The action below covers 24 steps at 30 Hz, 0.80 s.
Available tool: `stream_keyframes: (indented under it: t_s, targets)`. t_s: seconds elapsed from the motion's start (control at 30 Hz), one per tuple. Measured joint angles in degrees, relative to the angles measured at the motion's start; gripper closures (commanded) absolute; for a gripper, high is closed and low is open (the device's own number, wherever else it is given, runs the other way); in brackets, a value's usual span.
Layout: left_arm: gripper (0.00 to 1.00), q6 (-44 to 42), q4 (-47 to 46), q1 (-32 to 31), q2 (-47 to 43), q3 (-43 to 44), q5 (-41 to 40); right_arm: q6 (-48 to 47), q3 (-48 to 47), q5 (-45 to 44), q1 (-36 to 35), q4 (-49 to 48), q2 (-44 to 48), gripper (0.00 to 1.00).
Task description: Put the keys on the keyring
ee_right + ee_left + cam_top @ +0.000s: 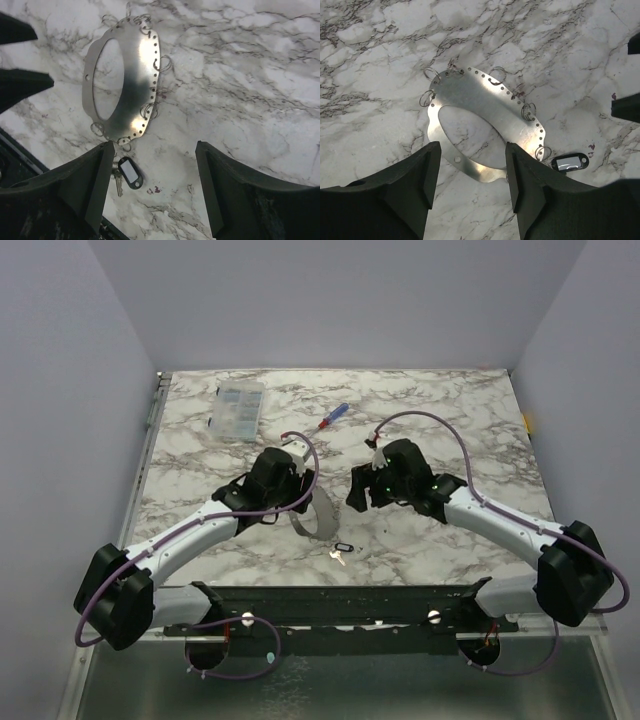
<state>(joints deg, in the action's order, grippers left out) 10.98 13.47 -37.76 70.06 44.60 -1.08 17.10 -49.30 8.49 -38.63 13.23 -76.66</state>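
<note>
The keyring (485, 117) is a flat, pale metal oval loop with small wire rings along its edge. It lies on the marble and also shows in the right wrist view (127, 85) and the top view (322, 518). A black oval key tag lies just off the loop's end, with a short pale blade (118, 186) beside it. It also shows in the left wrist view (570, 162) and the top view (341, 548). My left gripper (472, 182) is open and empty above the loop's near edge. My right gripper (152, 185) is open and empty, the key by its left finger.
A clear compartment box (238, 410) and a red-and-blue screwdriver (333, 417) lie at the back of the marble table. The two grippers (290, 495) (358, 490) face each other closely over the loop. The black base rail (340, 605) runs along the near edge.
</note>
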Motion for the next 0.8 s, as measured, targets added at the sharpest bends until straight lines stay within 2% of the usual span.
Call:
stream_keyframes:
  t_s: [0.2,0.4,0.57,0.8]
  targets:
    - [0.38,4.3,-0.6,-4.5,0.3,0.0,-2.4,5.9,-4.2,-14.4,-0.1,4.2,-0.2,0.25]
    - [0.42,14.1,-2.3,-10.3,3.1,0.0,-7.7,11.5,-4.2,-27.4,0.0,9.3,2.3,0.24]
    - [0.49,20.0,-3.9,-14.8,8.5,0.3,-12.8,12.7,-1.7,-31.3,0.0,10.9,8.4,0.24]
    - [0.50,23.8,-4.3,-18.1,19.3,5.2,-16.9,12.9,1.7,-33.3,0.0,12.7,13.9,0.24]
